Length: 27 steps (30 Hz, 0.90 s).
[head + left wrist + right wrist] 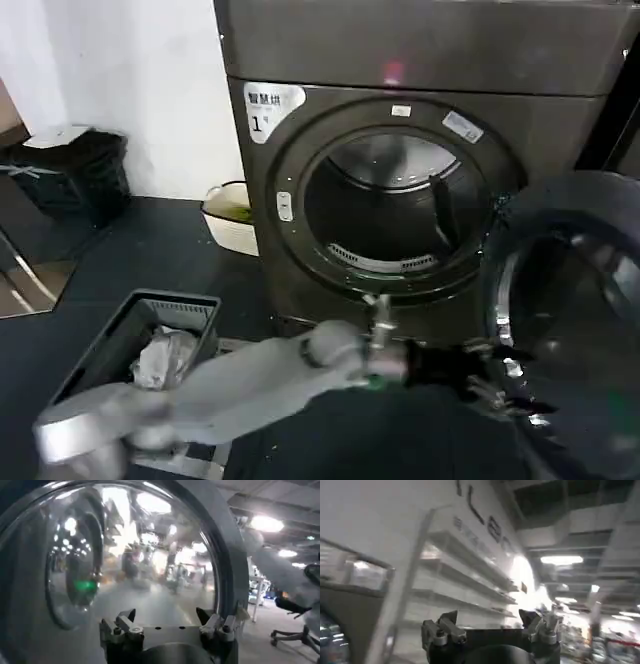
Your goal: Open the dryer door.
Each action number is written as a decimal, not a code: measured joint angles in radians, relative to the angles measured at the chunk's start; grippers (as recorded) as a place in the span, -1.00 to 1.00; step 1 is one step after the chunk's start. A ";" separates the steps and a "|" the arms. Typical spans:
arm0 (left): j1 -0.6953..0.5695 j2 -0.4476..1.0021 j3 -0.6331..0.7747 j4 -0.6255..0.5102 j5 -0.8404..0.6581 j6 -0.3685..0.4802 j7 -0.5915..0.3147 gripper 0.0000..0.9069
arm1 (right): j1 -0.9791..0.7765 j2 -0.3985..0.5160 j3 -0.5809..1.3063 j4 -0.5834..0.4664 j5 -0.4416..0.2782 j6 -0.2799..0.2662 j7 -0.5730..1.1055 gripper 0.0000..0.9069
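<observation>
Dryer [560,130] stands straight ahead w/ its round drum opening exposed; white corner sticker marked "1" [268,108] sits at its upper left. Dryer door [570,300] hangs swung out on the robot's right side, chrome rim and dark glass facing the head cam.

Left gripper [497,385] reaches across low in front of the machine, right at the door's lower rim edge. In the left wrist view the left gripper [167,621] has its fingers [125,620] spread apart w/ nothing between them; door glass [125,565] curves just beyond the tips, chrome rim running past the far finger. Can't tell if the tips touch the rim.

Right gripper [487,622] points away from the dryer, toward a white shelving unit [460,575] and ceiling lights; its fingers [447,622] also spread, gripping nothing.

Grey bin [150,340] w/ crumpled stuff inside sits on the dark floor, well left of the left fingers. White basin [228,215] rests against the dryer's left side.
</observation>
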<state>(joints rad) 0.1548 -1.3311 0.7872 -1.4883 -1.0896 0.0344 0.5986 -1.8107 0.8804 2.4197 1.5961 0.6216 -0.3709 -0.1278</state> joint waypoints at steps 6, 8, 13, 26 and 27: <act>-0.011 -0.141 -0.022 0.129 0.045 -0.007 -0.061 1.00 | 0.011 0.005 -0.008 0.000 -0.001 0.016 -0.014 1.00; -0.018 -0.180 -0.023 0.164 0.062 -0.009 -0.097 1.00 | 0.017 0.006 -0.020 -0.002 -0.003 0.040 -0.018 1.00; -0.020 -0.255 -0.039 0.224 0.090 -0.045 -0.173 1.00 | 0.018 0.010 -0.029 0.001 -0.002 0.055 -0.025 1.00; -0.036 -0.278 -0.085 0.281 0.125 -0.138 -0.294 1.00 | 0.014 0.007 -0.029 -0.007 -0.001 0.073 -0.030 1.00; -0.033 -0.278 -0.085 0.274 0.115 -0.154 -0.294 1.00 | 0.014 0.007 -0.029 -0.009 -0.001 0.075 -0.030 1.00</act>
<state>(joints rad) 0.1219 -1.6089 0.7020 -1.2141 -0.9751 -0.1198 0.3051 -1.7970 0.8872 2.3906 1.5871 0.6210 -0.2959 -0.1580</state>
